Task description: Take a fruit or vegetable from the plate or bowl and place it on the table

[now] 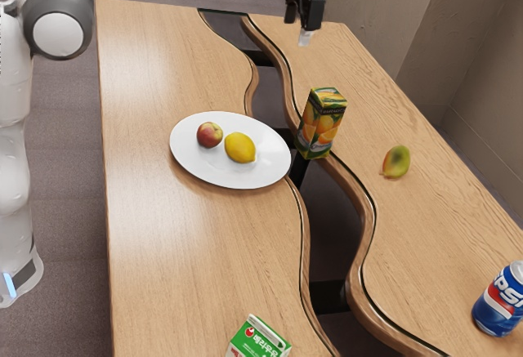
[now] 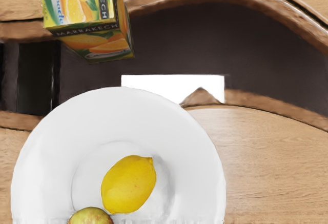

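My gripper [image 1: 299, 27] hangs high at the exterior view's top, above the table's far end, its black fingers apart with nothing seen between them. On the white plate [image 1: 192, 165] lie a yellow lemon [image 1: 240, 148] and, close by, a red-yellow apple [image 1: 209, 135]. A green-orange mango [image 1: 397, 162] rests directly on the wooden table [image 1: 172, 251], toward the exterior view's right. The wrist view looks down on the plate [image 2: 41, 162], with the lemon [image 2: 129, 184] whole and the apple [image 2: 91, 216] partly cut off by the picture's edge.
A juice carton [image 1: 321, 123] [image 2: 87, 16] stands upright beside the plate, near the dark winding gap [image 1: 331, 202] that divides the tabletop. A green-white carton [image 1: 258, 339] is at the exterior view's lower edge, and a blue Pepsi can [image 1: 498, 301] at its lower right.
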